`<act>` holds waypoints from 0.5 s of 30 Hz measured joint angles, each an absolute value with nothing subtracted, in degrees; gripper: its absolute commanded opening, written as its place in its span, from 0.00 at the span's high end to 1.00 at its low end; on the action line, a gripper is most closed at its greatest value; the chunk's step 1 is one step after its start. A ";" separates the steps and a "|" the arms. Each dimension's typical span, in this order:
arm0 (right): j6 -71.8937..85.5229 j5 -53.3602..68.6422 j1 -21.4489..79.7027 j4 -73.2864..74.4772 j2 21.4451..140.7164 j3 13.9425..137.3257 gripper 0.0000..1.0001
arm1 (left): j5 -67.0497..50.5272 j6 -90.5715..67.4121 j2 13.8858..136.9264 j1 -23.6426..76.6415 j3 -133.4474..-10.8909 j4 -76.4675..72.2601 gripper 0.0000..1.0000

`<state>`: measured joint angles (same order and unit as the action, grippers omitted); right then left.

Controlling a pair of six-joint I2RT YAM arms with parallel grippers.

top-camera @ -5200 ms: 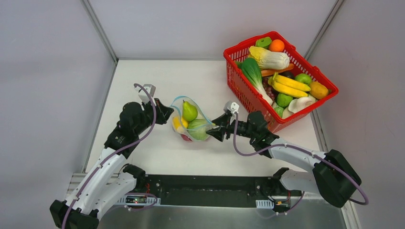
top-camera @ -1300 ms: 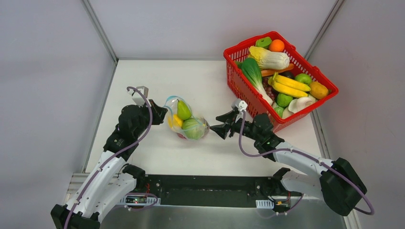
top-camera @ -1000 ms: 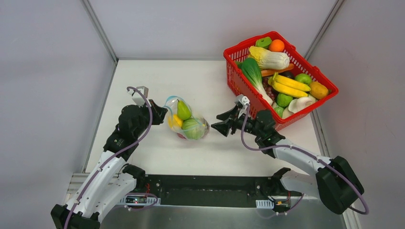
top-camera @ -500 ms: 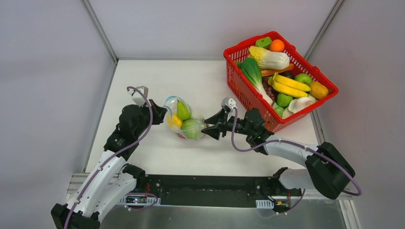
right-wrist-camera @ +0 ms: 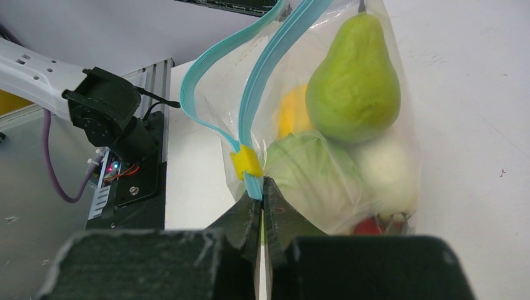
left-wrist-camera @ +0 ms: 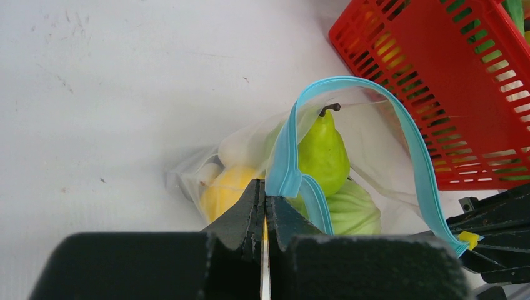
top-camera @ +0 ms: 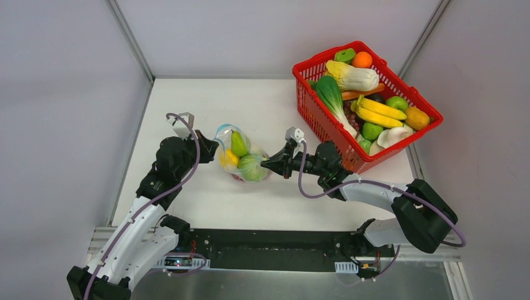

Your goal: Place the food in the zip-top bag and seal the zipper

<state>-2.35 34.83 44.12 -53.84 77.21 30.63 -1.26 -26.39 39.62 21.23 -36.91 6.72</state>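
White table (top-camera: 206, 106) carries the clear bag (top-camera: 240, 159) near its middle, food (left-wrist-camera: 322, 153) inside. Left gripper (left-wrist-camera: 264, 209) and right gripper (right-wrist-camera: 261, 199) each pinch one end of the blue zipper (left-wrist-camera: 412, 144), jaws closed, likely to pull it straight for sealing.

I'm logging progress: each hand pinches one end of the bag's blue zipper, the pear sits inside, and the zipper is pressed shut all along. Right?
No. The zipper is open: the left wrist view shows its two blue strips bowed apart in a loop over the pear. The left hand and right hand do each pinch an end.
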 measured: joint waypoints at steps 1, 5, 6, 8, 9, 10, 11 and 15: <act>-2.33 34.76 44.12 -53.84 77.19 30.63 1.00 | -1.26 -26.39 39.68 21.23 -36.91 6.72 1.00; -2.15 32.64 44.14 -53.74 76.23 30.41 1.00 | -1.19 -26.39 39.70 20.88 -36.91 6.74 1.00; -2.13 31.59 44.12 -53.74 75.46 30.15 1.00 | -0.97 -26.37 39.66 20.88 -36.93 6.81 1.00; -1.58 30.02 43.77 -53.06 73.80 29.85 1.00 | 0.08 -26.09 39.40 20.88 -37.15 7.88 0.90; -0.84 29.63 43.29 -52.56 72.99 29.85 1.00 | 0.56 -25.71 39.13 20.88 -37.36 8.71 0.84; -0.27 29.39 42.76 -52.21 72.38 29.85 1.00 | 0.75 -25.10 38.92 20.88 -37.67 9.63 0.79; 0.62 29.39 41.91 -51.48 71.70 29.93 1.00 | 1.02 -24.34 38.81 20.88 -38.24 10.85 0.74; 3.73 30.89 38.87 -47.33 70.91 31.70 1.00 | 1.56 -19.66 39.07 20.88 -42.35 15.62 0.43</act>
